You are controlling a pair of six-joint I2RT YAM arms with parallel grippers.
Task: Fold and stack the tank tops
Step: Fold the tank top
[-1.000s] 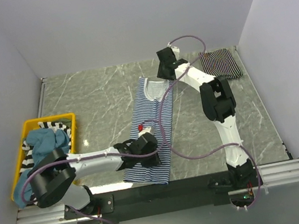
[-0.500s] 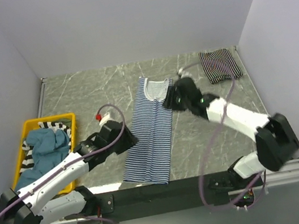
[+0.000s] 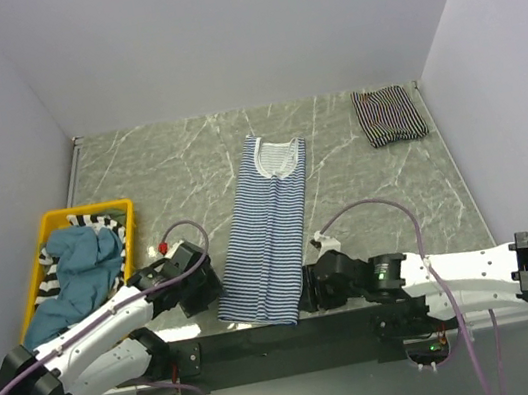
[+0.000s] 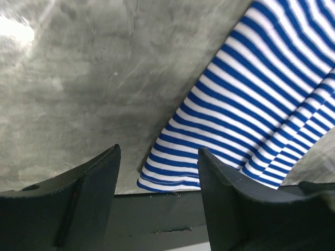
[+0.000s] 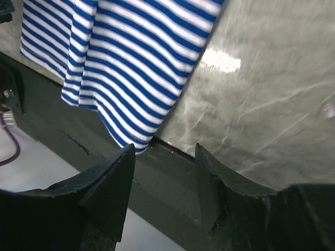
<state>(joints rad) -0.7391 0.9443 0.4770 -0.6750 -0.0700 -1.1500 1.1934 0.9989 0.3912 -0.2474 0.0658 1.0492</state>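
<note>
From above: shows the blue-and-white striped fabric tank top [image 3: 271, 227], folded into a long narrow strip, lying down the middle of the grey marbled table [image 3: 157, 165], neckline far, hem at the near edge by the black rail [image 3: 267, 339]. Flanks that hem with the left gripper [image 3: 196, 288] just beside it on the left and the right gripper [image 3: 312, 289] just beside it on the right. Only from above: takes in a folded black-and-white striped top [image 3: 390, 114] in the far right corner and a yellow plastic basket [image 3: 84, 210] of crumpled clothes at left. Up close from the wrists: confirms both claws released, fingers spread, nothing between them, and picks out the hem corners reaching the table edge. Hemmed in by plain white walls [image 3: 216, 33] on three sides.
</note>
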